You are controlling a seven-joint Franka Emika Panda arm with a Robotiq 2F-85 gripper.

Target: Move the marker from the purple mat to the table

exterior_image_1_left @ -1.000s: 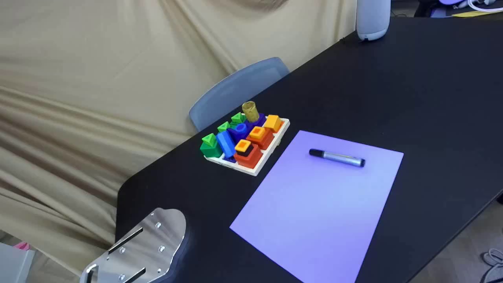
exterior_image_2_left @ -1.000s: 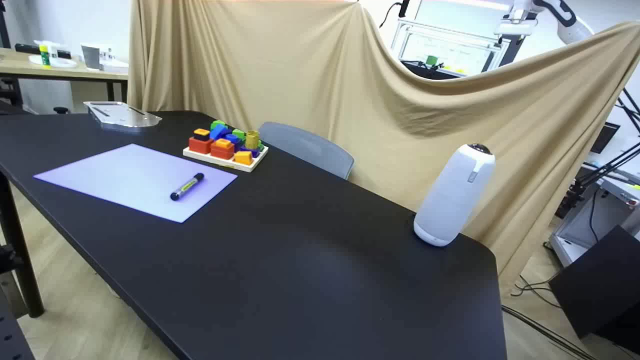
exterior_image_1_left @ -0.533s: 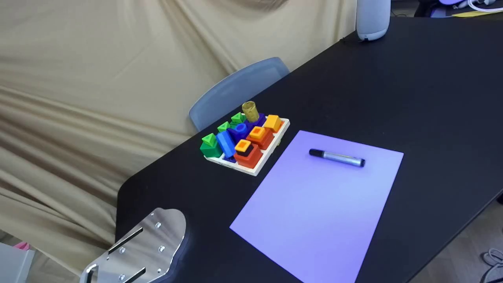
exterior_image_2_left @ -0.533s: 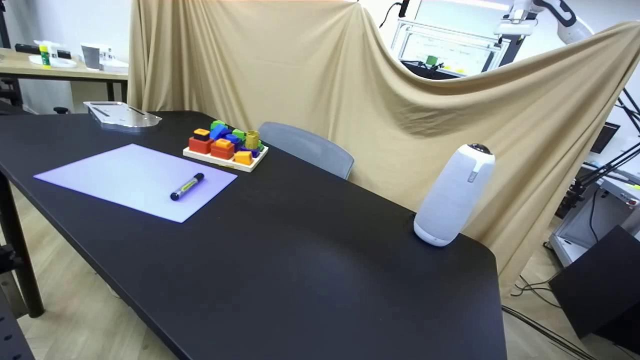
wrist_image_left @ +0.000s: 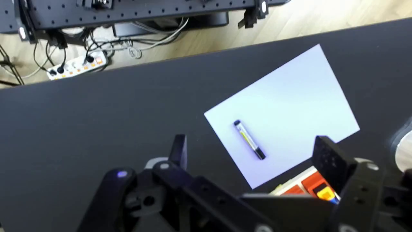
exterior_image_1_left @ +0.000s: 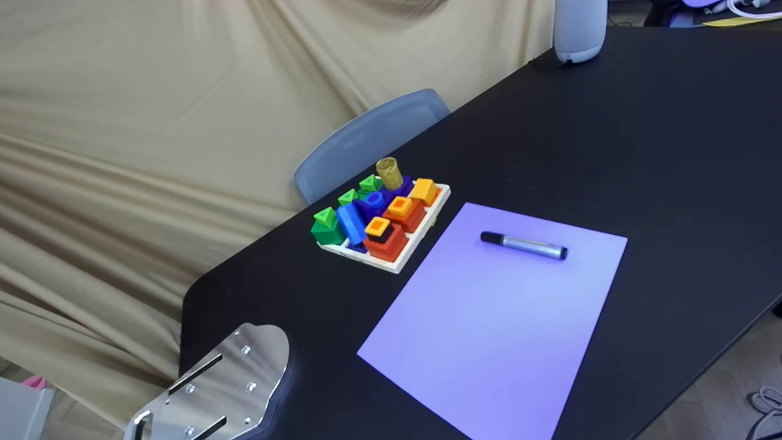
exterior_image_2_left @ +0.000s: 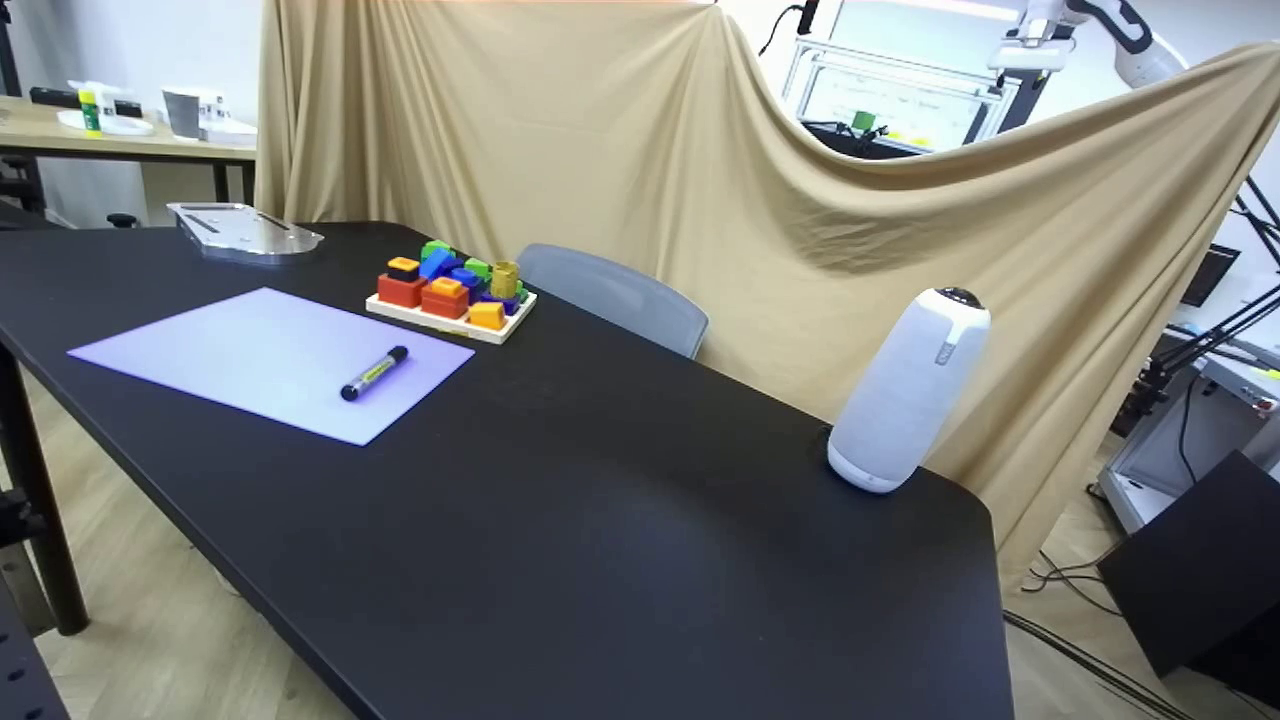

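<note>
Wrist view: tool faces down, spread wide, empty; marker, on mat, points lengthwise, cap-first, toward blocks.

Looks matt on the tabletop, papery on the purple mat, plastic on the marker, glossy metal on the plate near one corner, creased cloth on the drape.

Marker: silver barrel, black ends, yellow label; lying on mat, near and roughly parallel to short edge. Mat: purple, rectangular, flat on black table.
</note>
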